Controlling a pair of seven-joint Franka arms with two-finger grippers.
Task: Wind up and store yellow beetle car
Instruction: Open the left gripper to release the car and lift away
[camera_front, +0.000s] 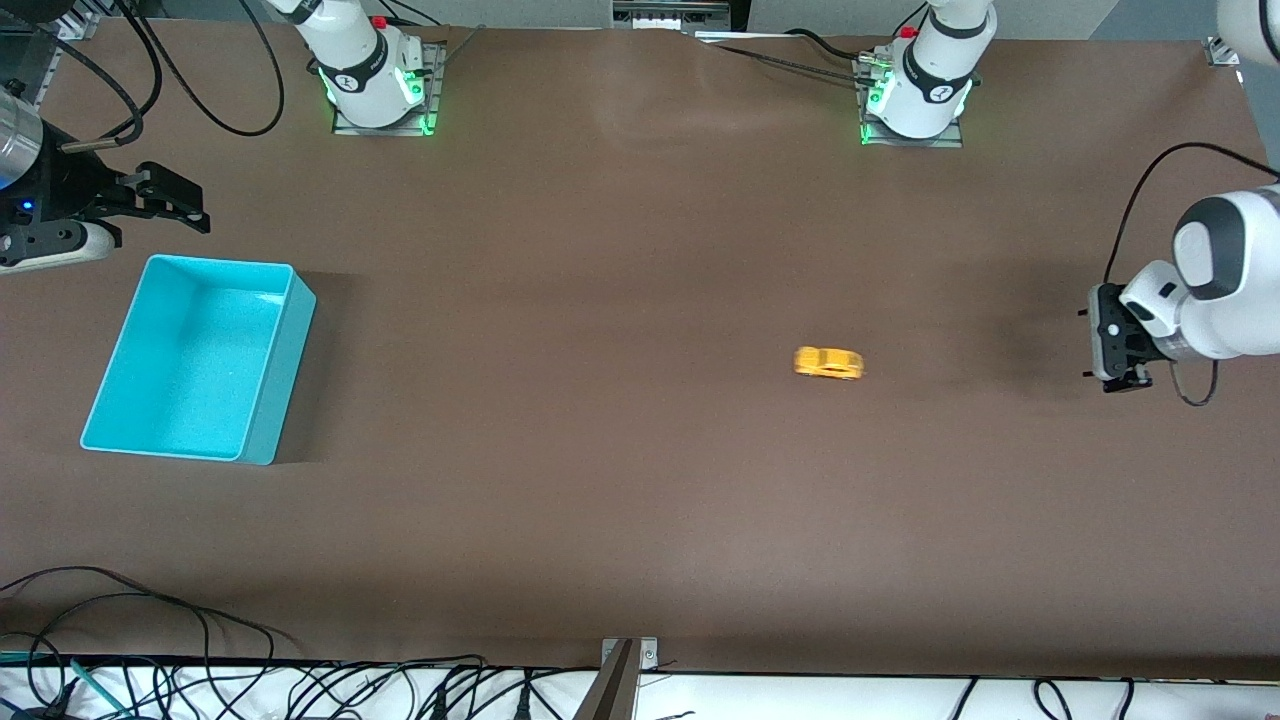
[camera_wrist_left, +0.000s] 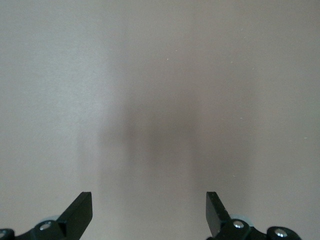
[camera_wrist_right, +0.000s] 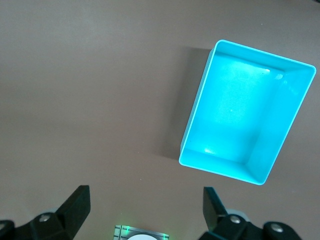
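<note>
The yellow beetle car (camera_front: 828, 363) stands alone on the brown table toward the left arm's end, its outline smeared lengthwise. It shows in neither wrist view. My left gripper (camera_front: 1095, 345) (camera_wrist_left: 149, 210) hangs open and empty over bare table, closer to the table's end than the car and well apart from it. My right gripper (camera_front: 185, 200) (camera_wrist_right: 146, 207) is open and empty above the table at the right arm's end. The turquoise bin (camera_front: 290, 330) (camera_wrist_right: 192, 125) lies beside it, nearer to the front camera, and is empty.
The two arm bases (camera_front: 378, 75) (camera_front: 915, 90) stand along the table edge farthest from the front camera. Cables (camera_front: 150, 620) lie along the edge nearest that camera. A broad stretch of brown table separates the car from the bin.
</note>
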